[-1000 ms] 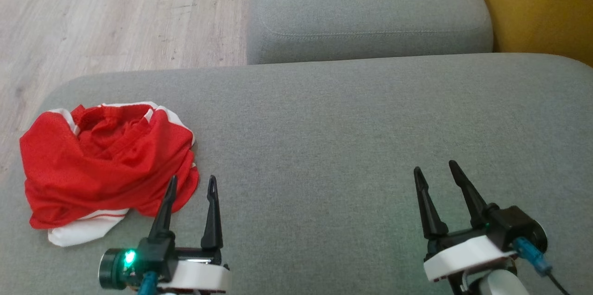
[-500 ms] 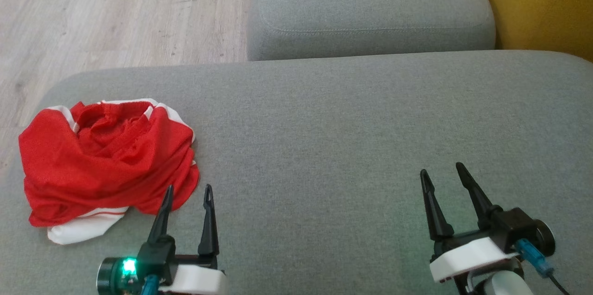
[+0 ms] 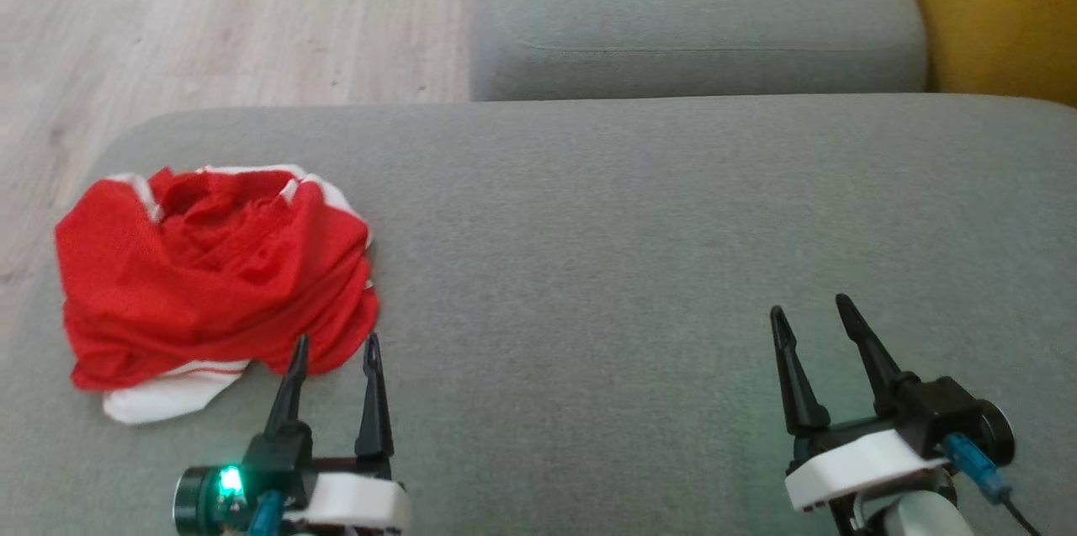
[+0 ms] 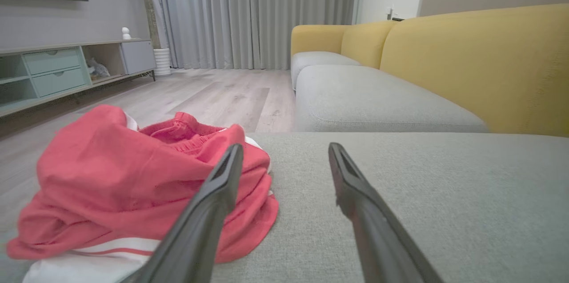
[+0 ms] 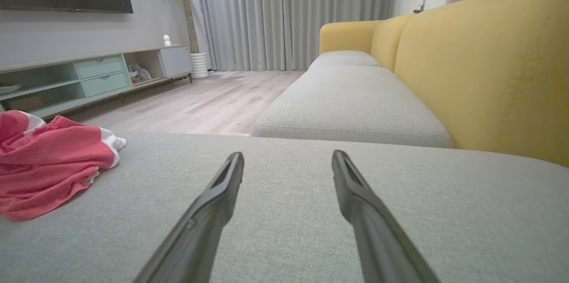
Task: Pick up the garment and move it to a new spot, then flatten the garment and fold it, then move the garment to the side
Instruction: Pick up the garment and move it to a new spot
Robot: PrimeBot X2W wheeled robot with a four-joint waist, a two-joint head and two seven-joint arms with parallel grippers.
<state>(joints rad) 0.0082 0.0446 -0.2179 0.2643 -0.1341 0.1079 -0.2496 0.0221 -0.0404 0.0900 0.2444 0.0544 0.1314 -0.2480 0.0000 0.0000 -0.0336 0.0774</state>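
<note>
left gripper (image 3: 336, 339) spread wide and empty, its tips at the near right edge of the crumpled red mesh garment with white trim (image 3: 210, 267); right gripper (image 3: 809, 305) likewise spread and empty, well apart to the right; the garment lies bunched at the left end of the grey fabric sofa cushion (image 3: 589, 250), white band nearest; too bunched to tell its long axis.

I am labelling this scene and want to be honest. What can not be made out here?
1. garment, head view: crumpled, its own folds hide its type and shape.
2. left claw, left wrist view: its finger covers the garment's near edge; contact unclear.
3. shelf items, right wrist view: too small.
</note>
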